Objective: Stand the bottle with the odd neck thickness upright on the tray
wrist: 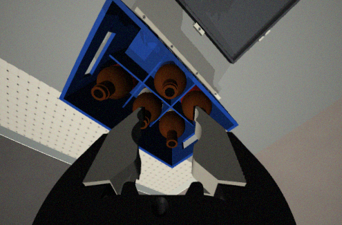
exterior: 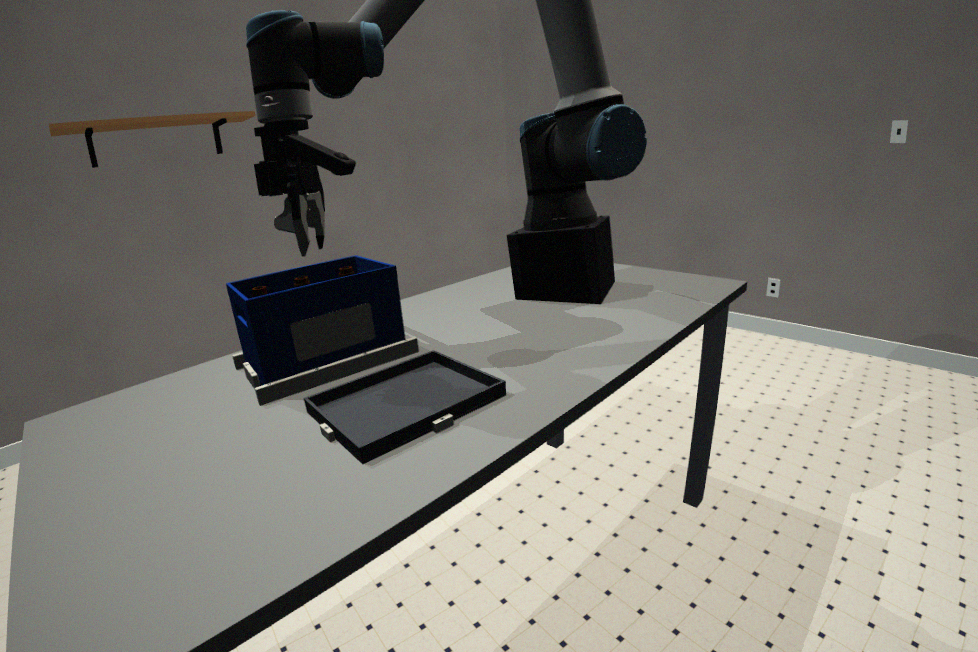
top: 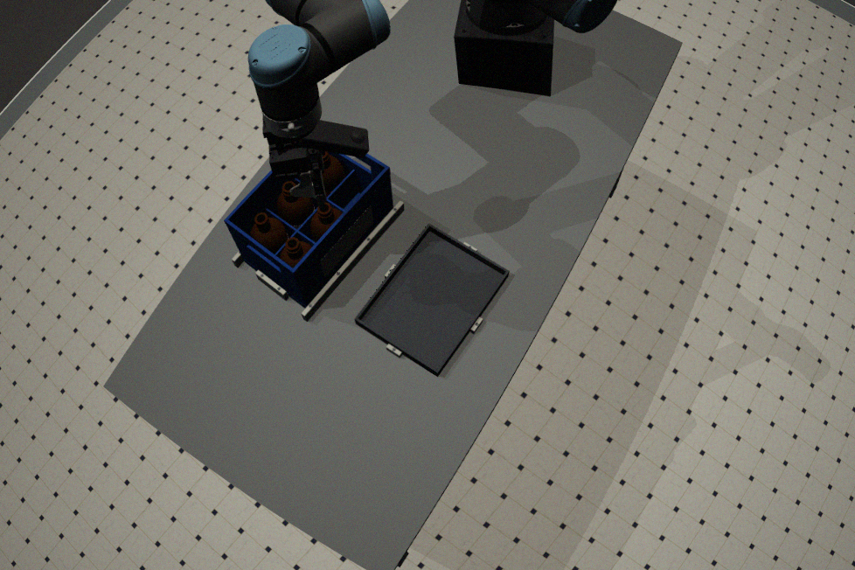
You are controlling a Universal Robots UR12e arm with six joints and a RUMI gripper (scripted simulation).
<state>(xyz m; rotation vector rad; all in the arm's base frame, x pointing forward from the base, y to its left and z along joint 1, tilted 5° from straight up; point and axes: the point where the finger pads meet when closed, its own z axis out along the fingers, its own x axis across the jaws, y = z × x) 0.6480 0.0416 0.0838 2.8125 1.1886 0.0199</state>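
Observation:
The blue crate [top: 348,235] [exterior: 266,338] [wrist: 74,72] stands on the table and holds five brown bottles. In the wrist view they are a left bottle [wrist: 113,79], an upper middle bottle [wrist: 168,77], a lower middle bottle [wrist: 171,124], and two partly behind the jaws, a left one [wrist: 146,103] and a right one [wrist: 198,103]. I cannot tell which neck differs. The black tray [top: 396,347] [exterior: 406,433] [wrist: 229,21] is empty. My gripper [top: 313,198] [exterior: 312,249] [wrist: 168,107] is partly open and empty, pointing down above the crate.
Pale rails [top: 355,260] [exterior: 336,371] [wrist: 171,46] run along the crate's side. Small pale blocks [top: 393,350] [exterior: 442,422] sit at the tray's edges. The robot's black base [top: 503,64] [exterior: 559,261] stands at the far end of the table. One crate compartment [wrist: 144,45] is empty.

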